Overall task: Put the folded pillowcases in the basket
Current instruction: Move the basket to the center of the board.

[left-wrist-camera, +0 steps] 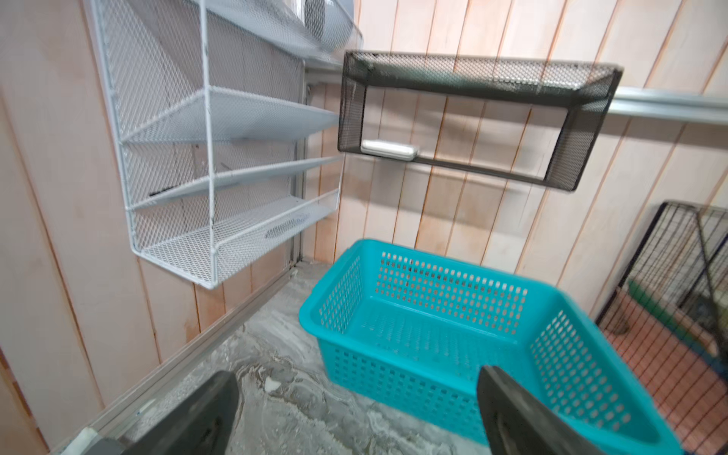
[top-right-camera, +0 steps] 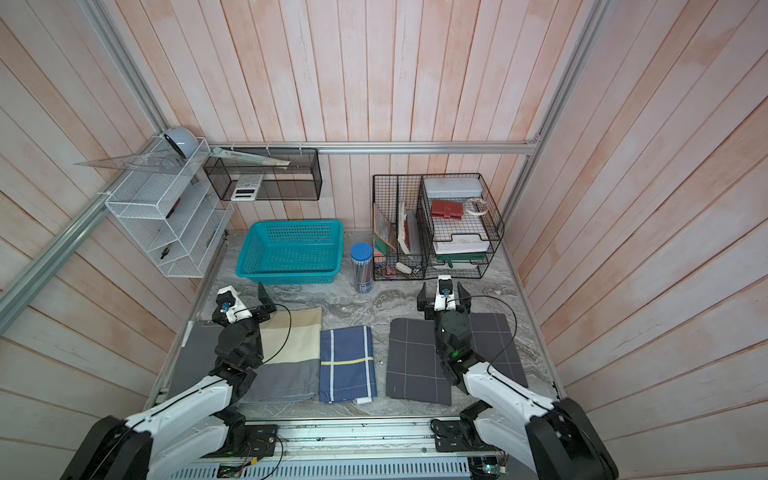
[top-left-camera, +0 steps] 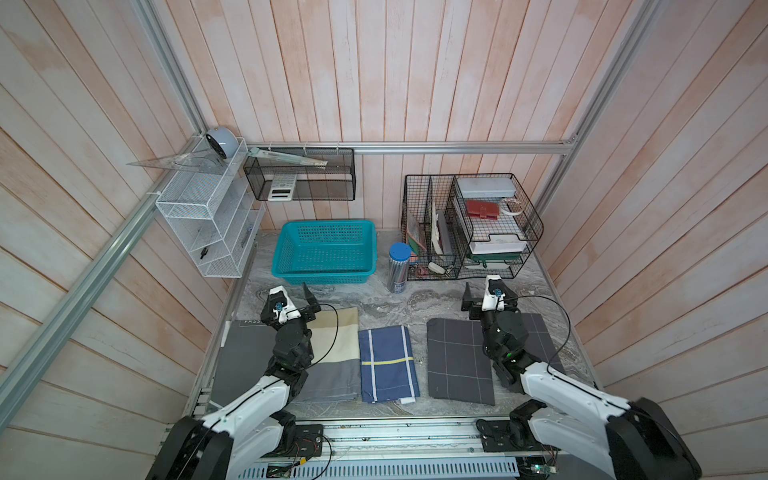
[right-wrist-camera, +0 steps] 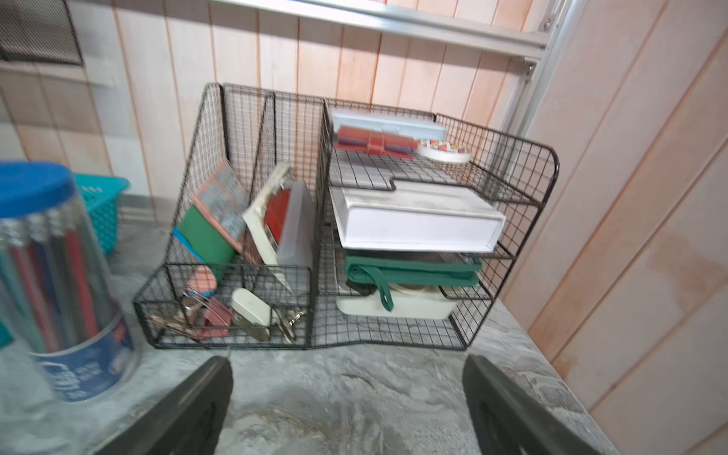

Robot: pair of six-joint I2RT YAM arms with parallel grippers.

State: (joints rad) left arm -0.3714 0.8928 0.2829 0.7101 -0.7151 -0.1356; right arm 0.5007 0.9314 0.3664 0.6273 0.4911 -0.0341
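The left arm [top-left-camera: 253,395] and right arm [top-left-camera: 557,380] stretch forward above the grey marbled tabletop [top-left-camera: 415,303]. Left fingers [left-wrist-camera: 189,417] and right fingers [right-wrist-camera: 185,413] spread wide, empty.

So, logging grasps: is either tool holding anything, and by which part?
Nothing is held: the left tool and right tool are both open and empty.

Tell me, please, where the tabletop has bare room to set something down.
A bare strip of marble tabletop runs between the teal basket and pencil canister behind and the front row. That row is crowded: beige-grey cloth, blue plaid cloth, dark grid cloth; so is the black wire organizer.
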